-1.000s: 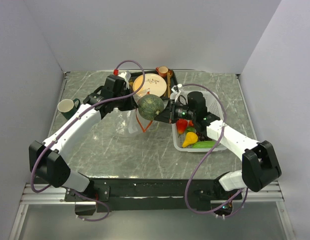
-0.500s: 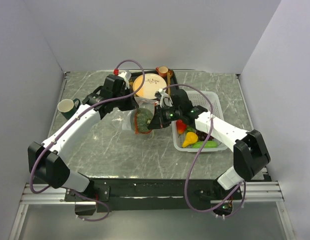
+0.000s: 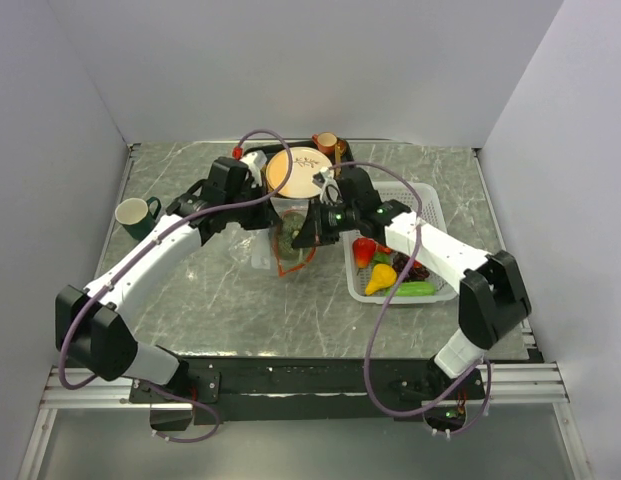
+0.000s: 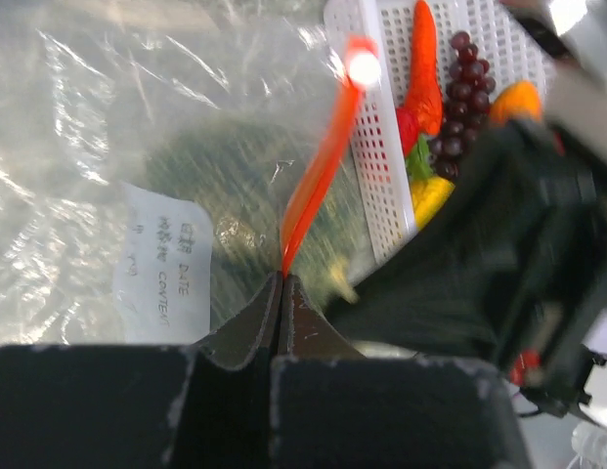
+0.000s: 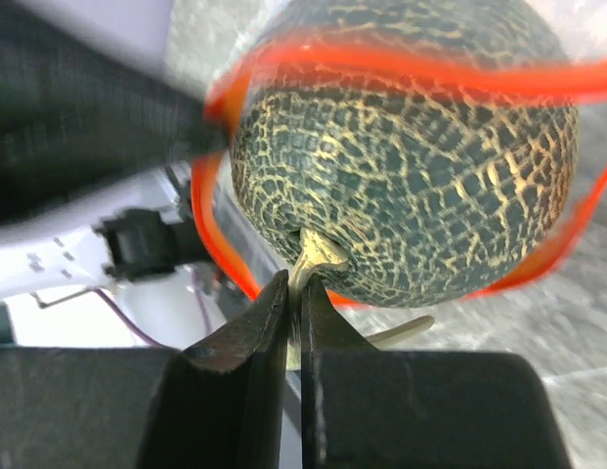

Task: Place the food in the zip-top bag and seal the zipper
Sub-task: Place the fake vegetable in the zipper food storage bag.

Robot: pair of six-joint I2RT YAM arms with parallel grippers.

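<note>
Right wrist view: right gripper (image 5: 295,285) clamped on the melon (image 5: 411,166) stem, melon ringed by the zipper (image 5: 401,61). Left gripper (image 4: 281,285) pinches the bag (image 4: 98,127) mouth, toward the table (image 3: 210,300) far edge, centre. Risk: stem slips, or melon snags the rim and pulls the bag free.

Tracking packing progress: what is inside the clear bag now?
The green melon, held by its stem in the right gripper, sits in the bag, ringed by the zipper. Nothing else shows through the plastic; beneath it is hidden.
</note>
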